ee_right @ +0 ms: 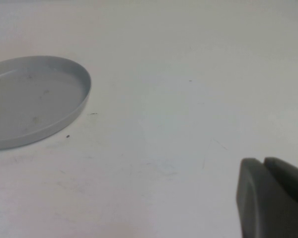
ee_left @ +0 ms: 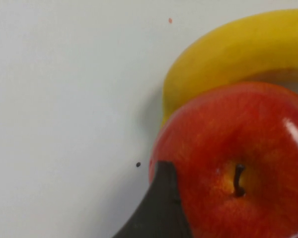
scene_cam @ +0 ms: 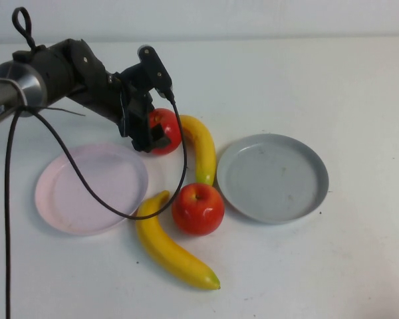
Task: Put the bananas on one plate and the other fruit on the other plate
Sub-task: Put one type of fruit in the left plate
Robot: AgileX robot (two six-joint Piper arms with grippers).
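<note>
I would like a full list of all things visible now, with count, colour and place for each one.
apples: 2, red; one between the plates, one at the left gripper.
bananas: 2, yellow; one behind the near apple, one in front, near the pink plate.
pink plate: 1, pale pink, left, empty.
grey plate: 1, grey, right, empty.
table: 1, white.
left gripper: 1, black, around the far apple.
right gripper: 1, dark, shut, above bare table near the grey plate.

Black jointed arm [scene_cam: 66, 66] with silver cuff upper left; looping black cable [scene_cam: 86, 186]; dark matte left hand [scene_cam: 153, 133].
</note>
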